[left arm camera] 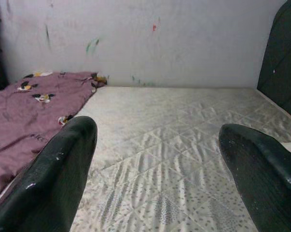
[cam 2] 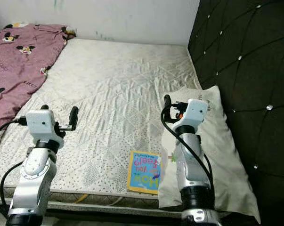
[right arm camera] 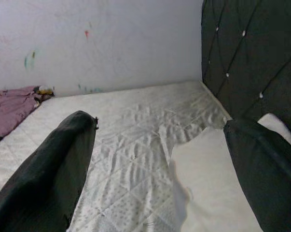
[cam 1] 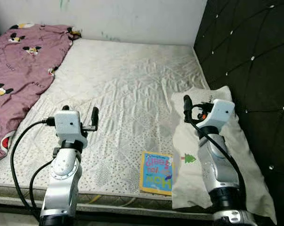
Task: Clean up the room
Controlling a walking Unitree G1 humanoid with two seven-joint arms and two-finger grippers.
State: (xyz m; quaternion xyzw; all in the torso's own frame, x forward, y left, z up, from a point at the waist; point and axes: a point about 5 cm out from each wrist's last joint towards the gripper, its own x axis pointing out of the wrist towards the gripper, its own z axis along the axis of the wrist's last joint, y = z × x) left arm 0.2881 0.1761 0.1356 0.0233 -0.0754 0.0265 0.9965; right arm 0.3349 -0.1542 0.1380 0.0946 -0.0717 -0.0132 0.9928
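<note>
Silver arms, black cables, black-fingered pincers

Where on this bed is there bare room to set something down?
The mattress is bare between the blanket and the pillow, back to the wall. The near edge is busier: the book lies against the pillow.

A black tufted headboard (cam 1: pixel 255 61) stands along the right. A white wall (cam 1: pixel 132 19) with small coloured marks runs across the far side. The quilted mattress (cam 1: pixel 123 94) lies between them.
</note>
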